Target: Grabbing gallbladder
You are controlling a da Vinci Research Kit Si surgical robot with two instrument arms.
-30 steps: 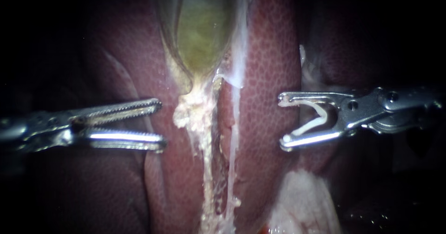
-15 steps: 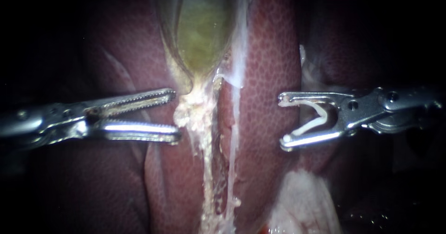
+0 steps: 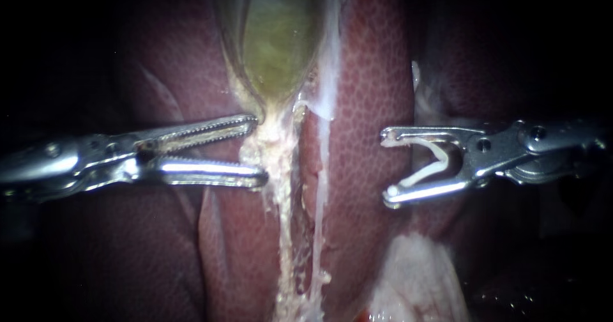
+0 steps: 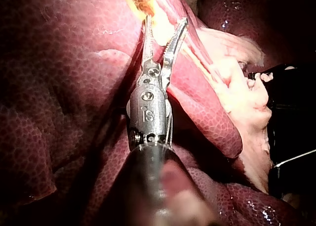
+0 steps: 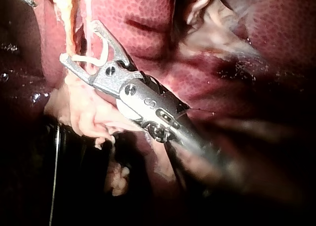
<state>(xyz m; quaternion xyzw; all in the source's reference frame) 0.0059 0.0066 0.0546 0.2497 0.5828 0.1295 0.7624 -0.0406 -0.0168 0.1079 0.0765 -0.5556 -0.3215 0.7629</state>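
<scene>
The greenish gallbladder [image 3: 278, 34] hangs in the upper middle between lobes of the liver [image 3: 373, 73] and narrows to a pale, ragged neck [image 3: 273, 144]. My left instrument [image 3: 259, 149] comes in from the left. Its toothed jaws stand open, their tips at either side of that neck's left edge. In the left wrist view the left instrument [image 4: 166, 25] has pale tissue in the gap between its jaws. My right instrument [image 3: 387, 167] waits to the right over the liver, with a white V-shaped clip [image 3: 429, 162] held between its spread jaws. The right wrist view shows the right instrument [image 5: 79, 40] and its clip [image 5: 98, 58].
Thin pale strands [image 3: 286, 258] run down from the neck along the groove in the liver. A lump of whitish fatty tissue [image 3: 415, 283] lies at the lower right, below my right instrument. Dark liver lobes [image 3: 147, 252] fill the left side.
My left instrument has moved right and slightly up, from well clear of the neck until its open jaw tips reach it. My right instrument and its clip have stayed still.
</scene>
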